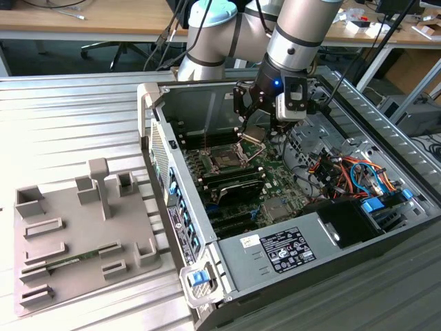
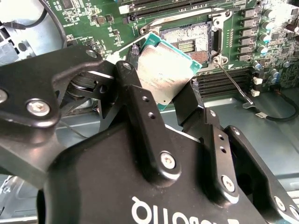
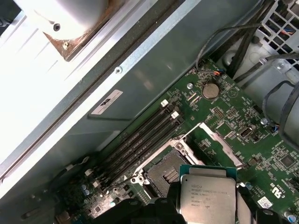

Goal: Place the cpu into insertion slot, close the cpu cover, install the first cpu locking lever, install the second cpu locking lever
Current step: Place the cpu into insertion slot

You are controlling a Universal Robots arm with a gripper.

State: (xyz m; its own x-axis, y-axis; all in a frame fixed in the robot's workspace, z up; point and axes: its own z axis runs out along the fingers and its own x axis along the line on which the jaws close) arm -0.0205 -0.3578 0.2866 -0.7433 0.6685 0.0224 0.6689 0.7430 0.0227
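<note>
Pinching the cpu [image 2: 166, 70] by two opposite edges, the matte black fingers [image 2: 135, 102] of the gripper [image 2: 159, 83] are pressed against it. The chip is held tilted between the jaws: flat, square, a dull silver-grey metal lid on a green rim. Just beyond the jaw tips, the open insertion slot [image 2: 191, 39] is seen on the green motherboard [image 2: 93, 18]

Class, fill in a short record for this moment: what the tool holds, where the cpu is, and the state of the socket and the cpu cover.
tool: shut on the cpu, fingers on opposite edges
cpu: held off the board, close to the socket, not seated
socket: empty, contacts exposed
cpu cover: swung open
setting: inside an open computer case
</note>
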